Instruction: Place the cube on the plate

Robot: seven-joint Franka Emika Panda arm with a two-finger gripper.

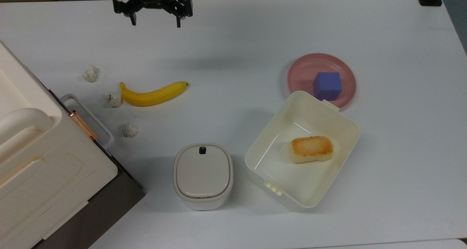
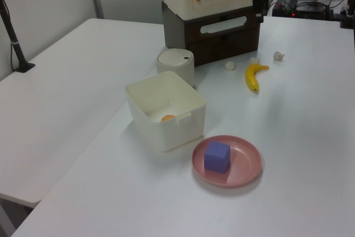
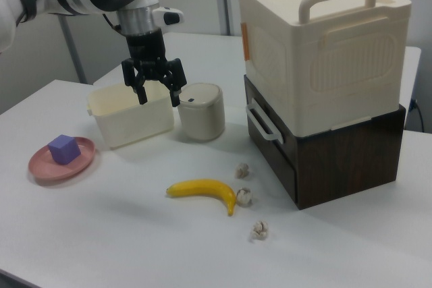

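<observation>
Blue-purple, the cube (image 1: 327,85) already sits on the pink plate (image 1: 303,72), just beside the cream container (image 1: 255,154). Well apart, toward the top view's upper left, hangs the gripper (image 1: 156,23), fingers spread wide and holding nothing (the cube has no long axis). No writing is readable anywhere.

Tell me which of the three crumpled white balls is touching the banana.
The middle ball, pressed against the banana at its stem end. The other two balls lie apart from it on the table.
</observation>
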